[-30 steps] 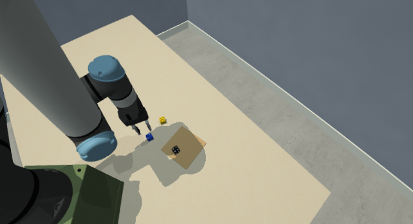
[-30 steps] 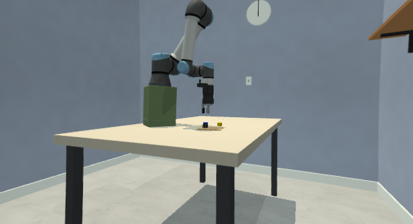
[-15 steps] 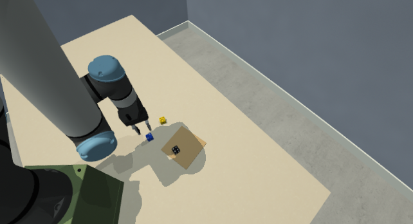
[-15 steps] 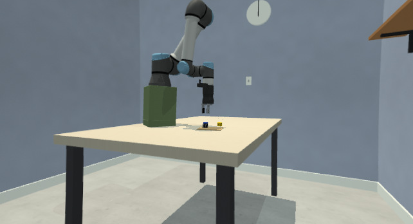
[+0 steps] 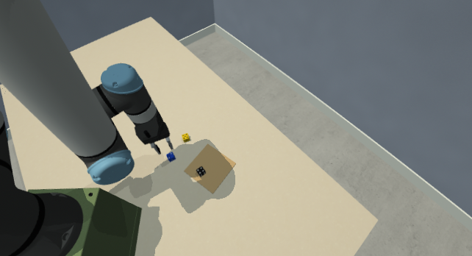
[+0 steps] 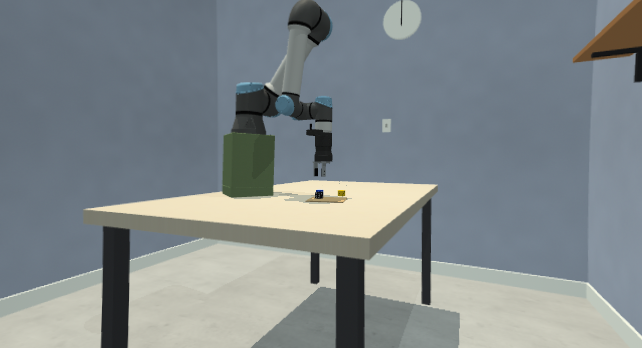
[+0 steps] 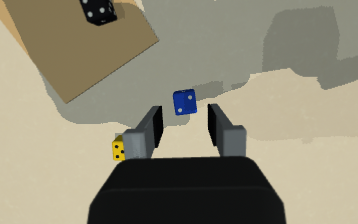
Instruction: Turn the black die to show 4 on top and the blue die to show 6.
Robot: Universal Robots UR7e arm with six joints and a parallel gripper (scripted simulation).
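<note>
Gripper (image 7: 184,125) partly open, nothing btwn fingers, hanging above blue die (image 7: 184,102), which sits on the table (image 5: 257,144) just off the mat (image 5: 211,170). Wrist view shows 2 pips on blue's top; exterior view too small to read. Black die (image 5: 201,171) on mat, 4 up in top view. Yellow die (image 5: 186,137) near, off mat. Arm reaches out from green pedestal (image 6: 247,166), wrist pointing straight down.

Blue-grey walls (image 6: 150,86), round wall clock (image 6: 402,19), wooden shelf (image 6: 607,36), pale speckled floor (image 6: 500,311), beige bench (image 6: 250,221) on dark legs
</note>
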